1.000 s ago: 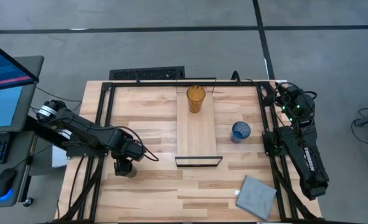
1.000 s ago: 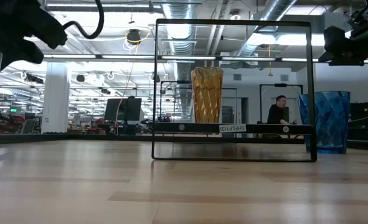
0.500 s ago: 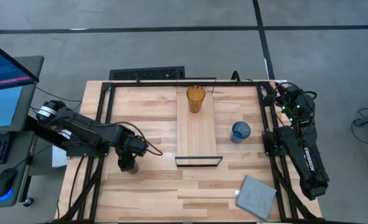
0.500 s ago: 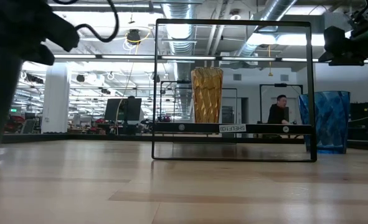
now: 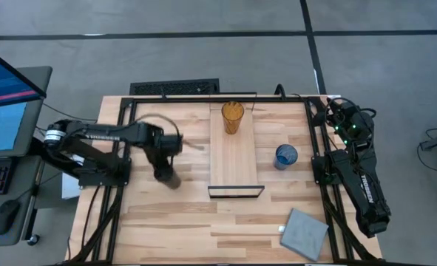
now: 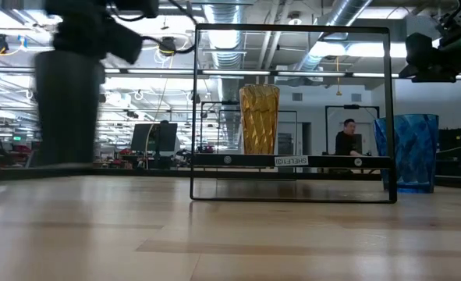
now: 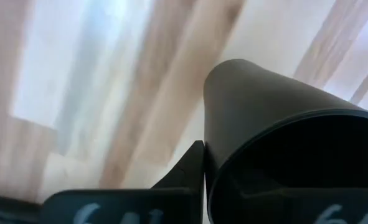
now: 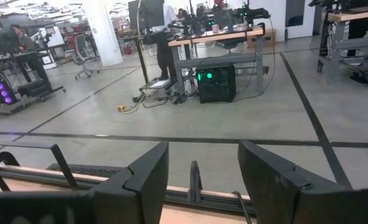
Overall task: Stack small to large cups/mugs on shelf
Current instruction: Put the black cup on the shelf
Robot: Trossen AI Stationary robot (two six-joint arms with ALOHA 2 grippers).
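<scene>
The left gripper [image 5: 166, 171] is grasping the black cup [image 5: 169, 178] and carries it above the bench [image 5: 174, 222], to the left of the shelf [image 5: 233, 159]. In the low view the black cup [image 6: 68, 105] hangs clear of the bench top, upright, with the arm above it. In the left wrist view the cup [image 7: 283, 162] takes up the right side of the frame, and one of the fingers [image 7: 184, 171] presses against its wall.

The amber tumbler [image 5: 232, 117] stands upright on the far part of the shelf. The blue cup [image 5: 285, 156] stands on the bench just right of the shelf, not touching it. The black frame [image 6: 291, 113] is at the near end of the shelf.

The right gripper [image 8: 199, 180] waits at the right far corner of the bench with its fingers released and apart, holding nothing. A grey pad [image 5: 305, 233] lies near the right front corner
</scene>
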